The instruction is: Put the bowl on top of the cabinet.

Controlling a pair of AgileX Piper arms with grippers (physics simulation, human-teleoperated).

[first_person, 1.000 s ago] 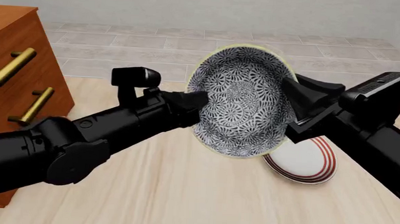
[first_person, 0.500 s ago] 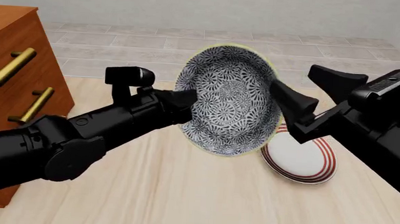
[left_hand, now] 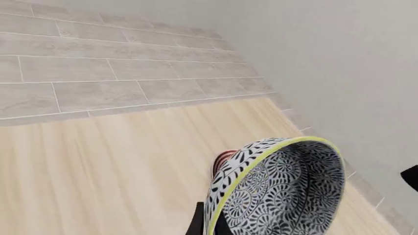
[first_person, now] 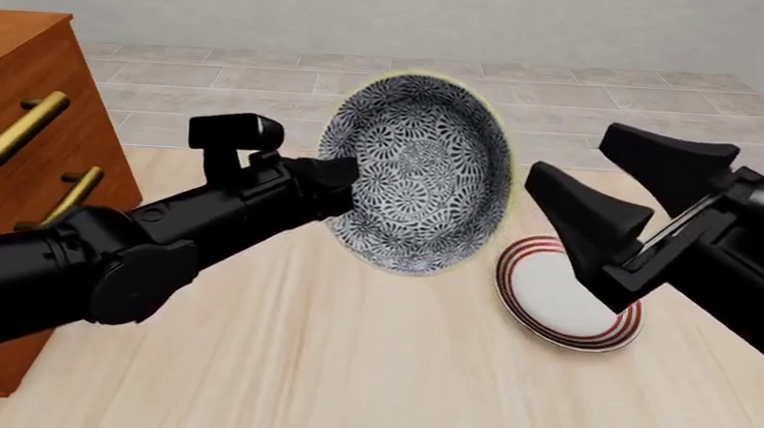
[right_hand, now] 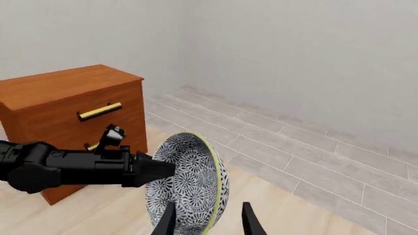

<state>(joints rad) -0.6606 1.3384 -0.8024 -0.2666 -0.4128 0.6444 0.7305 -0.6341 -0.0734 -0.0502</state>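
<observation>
Blue-and-white floral bowl [first_person: 421,173] being held on edge above the pale wooden surface [first_person: 347,369], left gripper [first_person: 338,177] pinching its left rim, right gripper [first_person: 625,192] hovering spread wide with nothing between its fingers, just right of it, red-ringed plate [first_person: 561,302] lying beneath, cabinet [first_person: 25,156] standing far left.

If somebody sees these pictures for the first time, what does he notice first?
The blue-and-white floral bowl, held in the air on its side by the left gripper at the table's middle. Then the open right gripper beside it, above the red-ringed plate, and the reddish-brown cabinet far left.
</observation>
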